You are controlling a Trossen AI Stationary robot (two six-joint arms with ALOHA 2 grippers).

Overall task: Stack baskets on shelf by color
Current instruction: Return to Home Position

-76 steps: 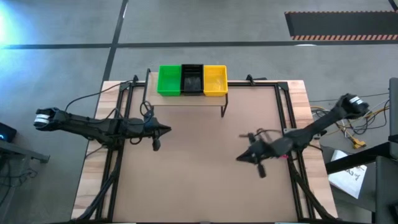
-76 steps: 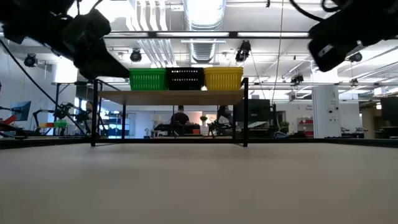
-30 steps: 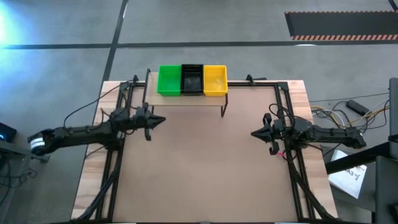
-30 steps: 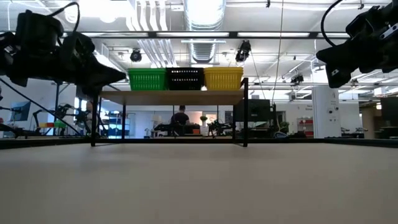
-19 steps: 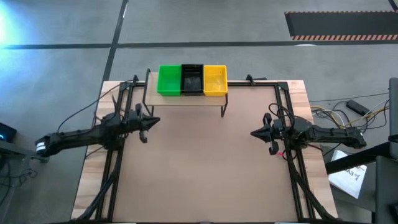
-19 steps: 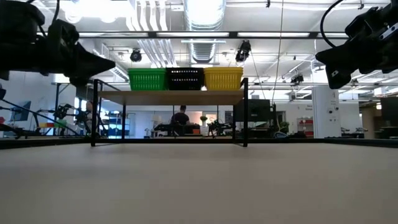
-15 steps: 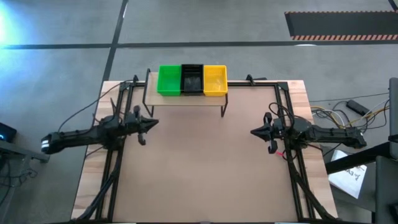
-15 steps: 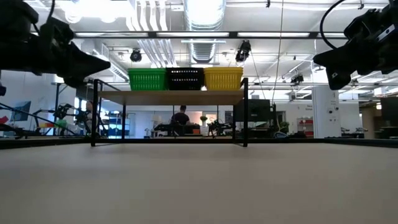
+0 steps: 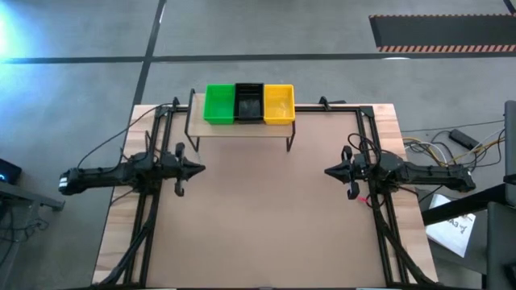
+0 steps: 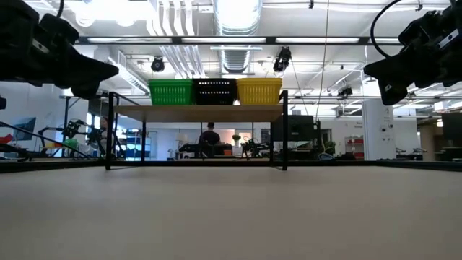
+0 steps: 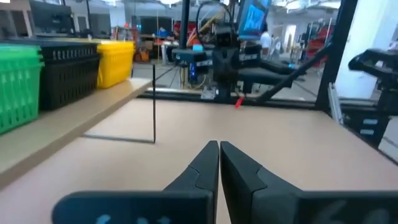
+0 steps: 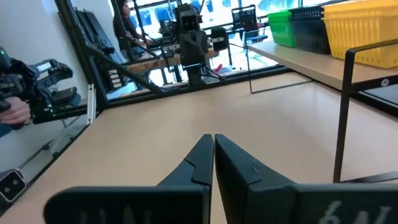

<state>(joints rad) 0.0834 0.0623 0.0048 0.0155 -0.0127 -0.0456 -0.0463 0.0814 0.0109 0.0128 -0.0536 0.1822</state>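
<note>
- Left gripper (image 9: 200, 169): closed, fingers pressed together, nothing held. It hangs over its own side of the brown bench (image 9: 266, 234), pointing inward at the other arm.
- Right gripper (image 9: 328, 172): also closed and empty, over the opposite side of the bench, pointing back at the left gripper. The two are well apart.
- Task things: the low light-wood shelf on black metal legs (image 9: 242, 129) sits beyond both grippers, toward the far edge of the bench. It lies off to the side of each gripper's pointing line, not ahead of it.
- On the shelf, one row, each touching the next:
  - bright green plastic basket (image 9: 219, 105) at the end nearest the left gripper
  - black perforated plastic basket (image 9: 249, 104) in the middle
  - yellow plastic basket (image 9: 279, 104) at the end nearest the right gripper
- One colour per spot. How many baskets are nested in each spot can't be counted.
- Key relation: the row's long axis runs parallel to the line joining the two grippers, and sits farther out than both.
- The left gripper looks nearer to the shelf, close to its green-end leg. The right gripper is well apart from the yellow-end leg.
- No basket shows on the bench near or under either gripper, so the sorting looks finished.
- Judgement: what's left is parking the arms, which only needs pulling away from the shelf side, with no grasp.
- Risk looks low. The left arm should avoid clipping the shelf leg beside it.
</note>
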